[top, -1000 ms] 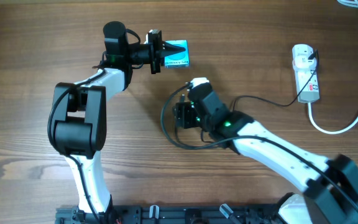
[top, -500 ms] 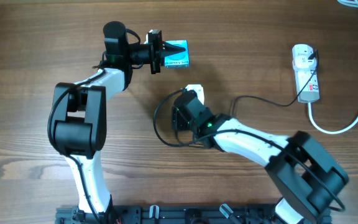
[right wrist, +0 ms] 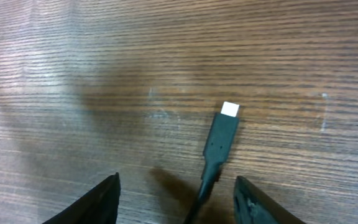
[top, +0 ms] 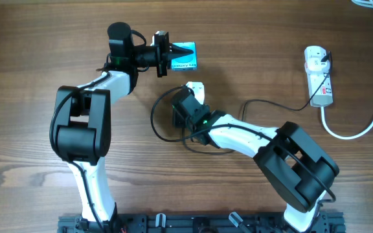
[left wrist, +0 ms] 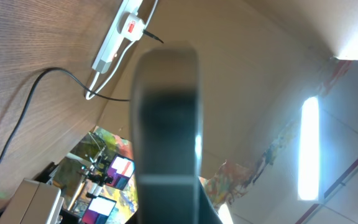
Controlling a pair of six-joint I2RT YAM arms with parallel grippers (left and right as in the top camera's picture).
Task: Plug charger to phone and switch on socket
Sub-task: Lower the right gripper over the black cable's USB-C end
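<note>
Swinging left across the wooden table within a second, the right arm brought the right gripper down over the loose end of the charger, and the cable's slack loop shifted left with it. Its fingers had narrowed since the earlier frame but were still apart. The plug lay flat on the wood between them, nearer the right-hand finger and touched by neither. Its pale metal tip pointed away, just ahead of the fingertips.

That framing suggested the grasp on the plug was about to be made and had not yet landed. The plug looked small and flat enough to slip if the pinch caught it off-centre.

Nothing else had moved. The left gripper remained clamped on one end of the phone, whose turquoise face jutted out beyond its fingertips toward the right arm. The socket sat well apart from both sets of fingers, with the black cable running to it and its white cord trailing off beside it. Plugging in and switching on both remained to be done.
</note>
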